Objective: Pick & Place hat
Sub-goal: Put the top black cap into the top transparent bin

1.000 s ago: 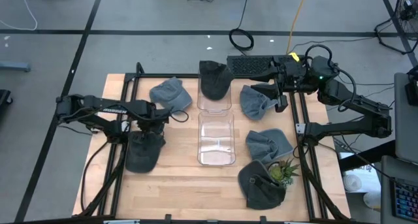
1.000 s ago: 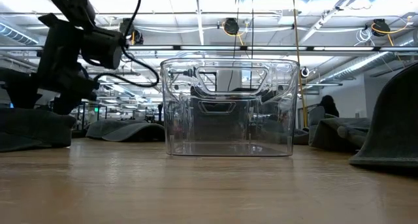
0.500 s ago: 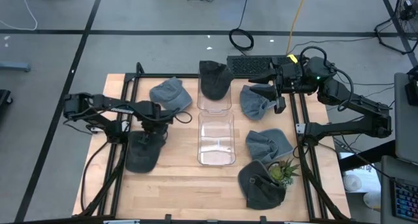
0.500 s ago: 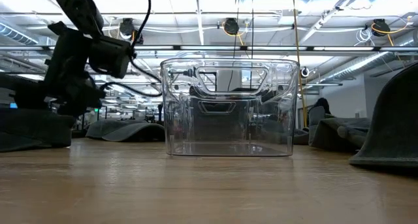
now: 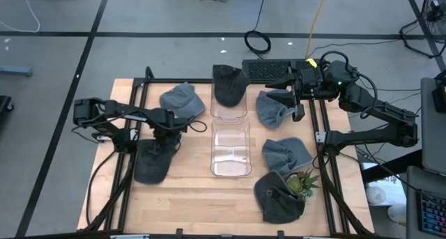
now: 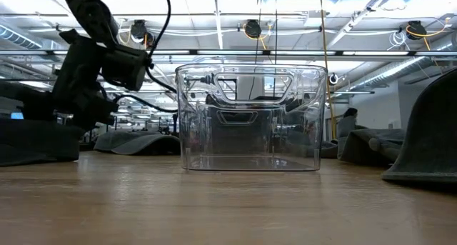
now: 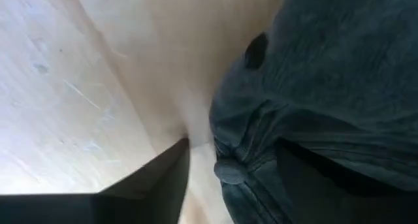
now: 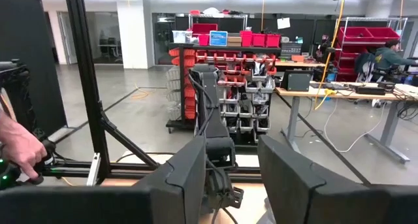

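Observation:
A dark grey hat [image 5: 152, 162] lies flat on the wooden table, left of the clear container [image 5: 230, 154]. My left gripper [image 5: 165, 133] hangs low over the hat's far end, open. In the left wrist view, one finger [image 7: 166, 175] is over bare wood and the other [image 7: 313, 175] over the cloth, with the hat's edge [image 7: 232, 168] between them. My right gripper [image 5: 298, 106] waits open beside a lighter grey hat [image 5: 272, 108] at the table's far right. Its fingers point level across the table. My left gripper comes at the dark hat's far edge [image 7: 225, 139] from above, pointing down, with its fingers astride that edge. I cannot tell whether either finger touches the cloth. The hat lies flat on the table.
More hats lie about: one at far left of the container [image 5: 181, 99], one dark hat at its far end [image 5: 228, 84], one at right [image 5: 286, 155], and one near right [image 5: 277, 198] beside a small plant [image 5: 301, 183]. A person's hand [image 8: 19, 145] shows beyond the table.
My left gripper has come down onto the dark hat's far end and moved a little toward the container, starting to close. The hat has not moved.

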Motion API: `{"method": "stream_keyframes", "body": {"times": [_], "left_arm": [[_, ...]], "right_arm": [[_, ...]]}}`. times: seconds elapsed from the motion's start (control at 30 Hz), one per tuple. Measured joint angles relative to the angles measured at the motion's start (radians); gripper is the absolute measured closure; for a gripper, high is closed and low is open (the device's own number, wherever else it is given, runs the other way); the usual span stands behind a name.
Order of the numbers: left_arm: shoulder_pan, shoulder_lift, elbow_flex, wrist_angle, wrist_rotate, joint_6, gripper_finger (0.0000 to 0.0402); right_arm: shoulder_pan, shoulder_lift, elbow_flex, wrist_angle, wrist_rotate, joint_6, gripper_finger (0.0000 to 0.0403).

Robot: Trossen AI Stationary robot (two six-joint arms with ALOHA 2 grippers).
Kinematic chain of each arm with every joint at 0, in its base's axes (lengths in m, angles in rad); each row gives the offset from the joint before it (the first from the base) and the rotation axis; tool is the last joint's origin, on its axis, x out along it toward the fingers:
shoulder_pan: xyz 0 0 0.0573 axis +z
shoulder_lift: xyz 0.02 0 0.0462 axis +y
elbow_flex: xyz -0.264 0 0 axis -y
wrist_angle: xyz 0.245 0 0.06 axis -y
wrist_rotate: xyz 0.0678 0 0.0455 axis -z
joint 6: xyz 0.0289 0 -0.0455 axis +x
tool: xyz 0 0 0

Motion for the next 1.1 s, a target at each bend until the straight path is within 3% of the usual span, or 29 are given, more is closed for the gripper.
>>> {"method": "stream_keyframes", "body": {"times": [0.3, 0.5, 0.93, 1.1], "left_arm": [[-0.001, 0.043, 0.012, 0.024, -0.005, 0.008, 0.0371], [0.022, 0.02, 0.053, 0.062, 0.024, -0.002, 0.0376], [0.035, -0.049, 0.367, -0.001, 0.01, -0.02, 0.0377], [0.035, -0.049, 0.477, -0.11, 0.012, -0.023, 0.0377]], "right_arm": [[0.0, 0.0, 0.0, 0.0, 0.0, -0.002, 0.0275], [0.0, 0.0, 0.0, 0.001, 0.002, -0.029, 0.0275], [-0.001, -0.001, 0.0, 0.001, 0.005, -0.031, 0.0275], [-0.017, -0.001, 0.0, 0.001, 0.005, -0.045, 0.0275]]}}
